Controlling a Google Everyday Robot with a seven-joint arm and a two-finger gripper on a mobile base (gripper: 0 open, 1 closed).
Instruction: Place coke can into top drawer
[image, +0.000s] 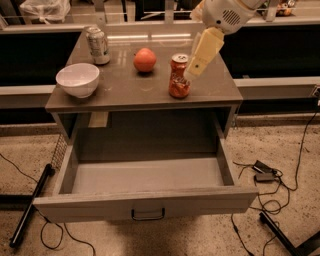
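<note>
The red coke can (179, 76) stands upright on the table top (125, 90), right of centre near the front edge. My gripper (200, 54) hangs from the white arm at the upper right. Its cream-coloured tip sits just right of the can's top, very close to it or touching it; which I cannot tell. The top drawer (145, 204) is pulled fully out below the table top, and its dark handle (148, 215) faces the camera. Nothing shows inside the drawer.
On the table top stand a white bowl (77, 79) at the left, a silver-and-green can (97, 45) at the back left and a round orange fruit (145, 59) behind the coke can. Cables (265, 175) lie on the floor at the right. A black bar (30, 205) lies at the left.
</note>
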